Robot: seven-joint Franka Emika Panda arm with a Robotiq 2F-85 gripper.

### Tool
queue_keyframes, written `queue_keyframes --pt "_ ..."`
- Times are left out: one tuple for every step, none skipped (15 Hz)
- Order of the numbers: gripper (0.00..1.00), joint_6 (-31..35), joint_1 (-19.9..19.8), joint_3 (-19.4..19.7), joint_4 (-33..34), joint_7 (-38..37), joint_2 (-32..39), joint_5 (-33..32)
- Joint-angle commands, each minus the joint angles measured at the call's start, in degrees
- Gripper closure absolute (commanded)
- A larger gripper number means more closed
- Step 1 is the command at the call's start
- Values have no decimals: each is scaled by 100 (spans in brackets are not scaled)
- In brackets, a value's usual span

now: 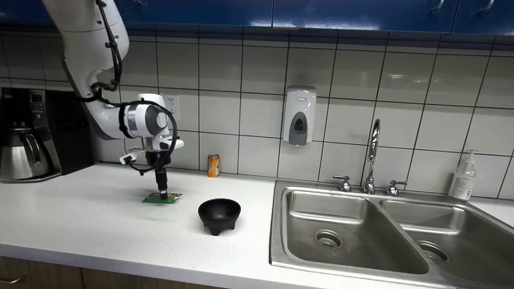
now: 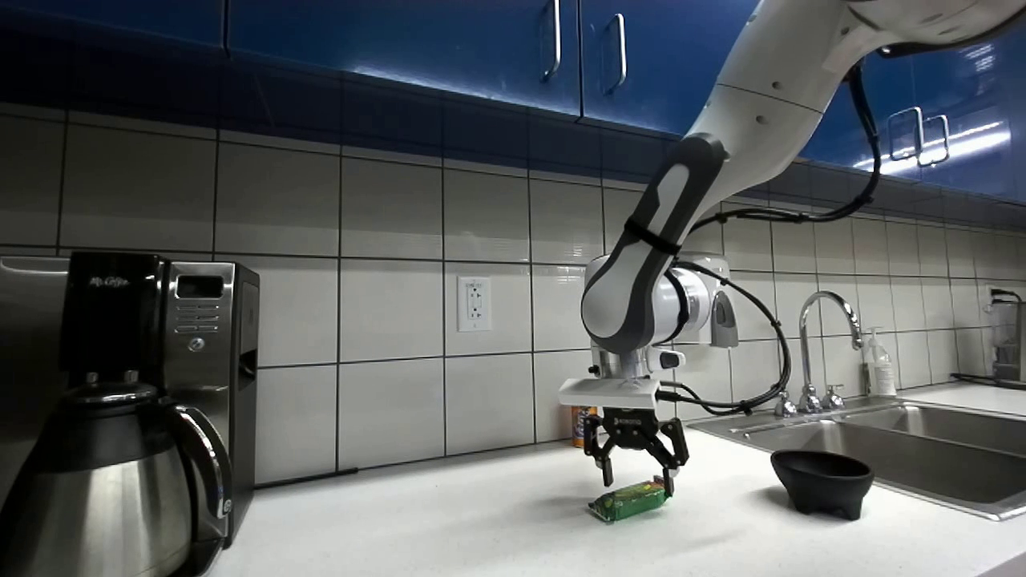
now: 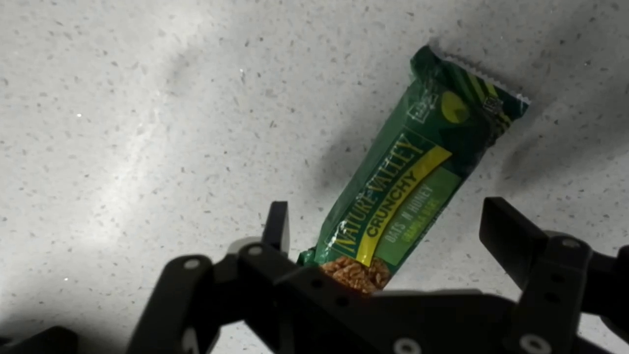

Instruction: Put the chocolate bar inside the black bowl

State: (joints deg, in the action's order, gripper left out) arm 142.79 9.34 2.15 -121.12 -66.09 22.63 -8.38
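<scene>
The granola bar, a flat green-wrapped bar, lies on the white counter in both exterior views (image 1: 153, 198) (image 2: 632, 502). In the wrist view the bar (image 3: 393, 196) lies diagonally between the fingers, its lower end partly hidden by the gripper. My gripper (image 1: 163, 196) points straight down over the bar. In an exterior view its two fingers (image 2: 639, 484) are spread apart, with one close to the bar's far end. In the wrist view the gripper (image 3: 385, 223) is open, with bare counter between the bar and the right finger. The black bowl (image 1: 219, 214) (image 2: 822, 482) stands upright on short feet, apart from the bar.
An orange can (image 1: 213, 165) stands by the tiled wall. A coffee maker (image 1: 72, 124) with a steel jug (image 2: 120, 489) stands at the counter's end. The steel double sink (image 1: 278, 224) lies beyond the bowl. Blue cabinets (image 1: 192, 12) hang above.
</scene>
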Motion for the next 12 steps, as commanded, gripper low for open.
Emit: queue_keyframes --pt "0 229 42 40 77 34 151 126" --pt "0 285 49 40 88 40 195 135" --pt "0 324 38 22 87 69 216 182" --pt "0 360 31 7 85 97 228 225" --pt "0 399 42 17 88 90 253 242" --pt "0 412 45 16 100 105 277 270" --pt "0 424 48 15 101 114 289 296" --pt "25 474 35 -3 88 151 283 345" --pt "28 479 38 -2 90 152 282 382" --pt "34 491 40 -3 93 162 283 413" --pt "44 483 51 4 100 151 284 430" --pt "51 483 53 1 98 160 280 446"
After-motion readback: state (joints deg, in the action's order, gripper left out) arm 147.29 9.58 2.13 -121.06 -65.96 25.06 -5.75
